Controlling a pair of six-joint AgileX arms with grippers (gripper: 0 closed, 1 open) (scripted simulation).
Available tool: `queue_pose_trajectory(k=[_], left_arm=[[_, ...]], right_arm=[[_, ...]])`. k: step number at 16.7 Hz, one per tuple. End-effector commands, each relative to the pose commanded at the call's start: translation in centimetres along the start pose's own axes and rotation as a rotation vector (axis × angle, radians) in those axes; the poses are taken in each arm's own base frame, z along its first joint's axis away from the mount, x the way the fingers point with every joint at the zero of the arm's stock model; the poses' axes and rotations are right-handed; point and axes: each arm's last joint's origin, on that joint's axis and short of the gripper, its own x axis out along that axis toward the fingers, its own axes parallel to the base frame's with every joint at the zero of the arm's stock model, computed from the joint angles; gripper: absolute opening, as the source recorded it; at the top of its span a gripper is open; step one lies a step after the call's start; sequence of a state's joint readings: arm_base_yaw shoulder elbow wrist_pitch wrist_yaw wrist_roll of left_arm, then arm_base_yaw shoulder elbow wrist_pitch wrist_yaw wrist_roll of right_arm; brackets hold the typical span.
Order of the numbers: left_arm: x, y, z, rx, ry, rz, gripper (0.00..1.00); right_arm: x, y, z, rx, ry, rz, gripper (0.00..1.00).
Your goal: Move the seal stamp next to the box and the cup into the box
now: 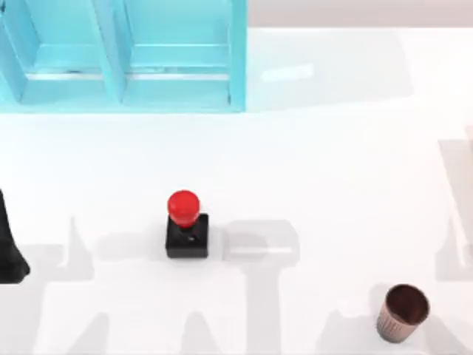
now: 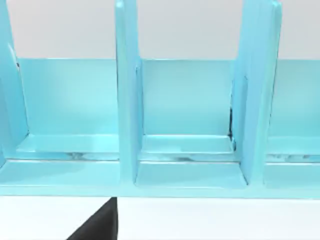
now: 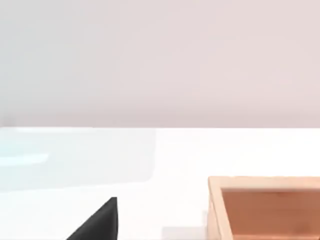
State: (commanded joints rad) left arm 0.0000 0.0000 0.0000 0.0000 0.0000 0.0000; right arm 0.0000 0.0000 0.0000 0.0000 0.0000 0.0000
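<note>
A: What containers are on the white table point(image 1: 318, 163)?

B: At the far left of the top view stands a light blue rack point(image 1: 118, 55) split by upright dividers into open compartments. The left wrist view faces those compartments point(image 2: 187, 125) head on, and their floors are bare. The right wrist view catches the corner of a wooden box point(image 3: 265, 200) with a pale rim and an orange-brown inside; the part of its interior in view holds nothing, though most of the box is cut off, so I would not vouch for the rest.

A: And the task's pieces?

B: The seal stamp point(image 1: 186, 229) stands upright near the middle of the table, red knob above black block, well apart from the rack. The cup point(image 1: 403, 313) stands upright at the near right, its dark inside bare, well apart from the stamp. Neither is in a container.

A: The arms?

B: A dark part of the left arm point(image 1: 9, 251) shows at the left edge of the top view, touching nothing. Whether either gripper is open or closed, I cannot tell.
</note>
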Motion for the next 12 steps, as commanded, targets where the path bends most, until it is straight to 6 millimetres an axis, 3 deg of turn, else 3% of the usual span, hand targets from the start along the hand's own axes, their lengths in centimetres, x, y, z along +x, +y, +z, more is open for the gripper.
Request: queue_pose_trajectory(k=[3,6,12], left_arm=[[0.0,0.0,0.0,0.000,0.000,0.000,1.00],[0.0,0.0,0.0,0.000,0.000,0.000,1.00],[0.0,0.0,0.0,0.000,0.000,0.000,1.00]], right_arm=[[0.0,0.1,0.2,0.005,0.003,0.009,1.00],[0.0,0.8,2.3,0.046,0.032,0.081,1.00],[1.5,3.7,11.3,0.197,0.244,0.289,1.00]])
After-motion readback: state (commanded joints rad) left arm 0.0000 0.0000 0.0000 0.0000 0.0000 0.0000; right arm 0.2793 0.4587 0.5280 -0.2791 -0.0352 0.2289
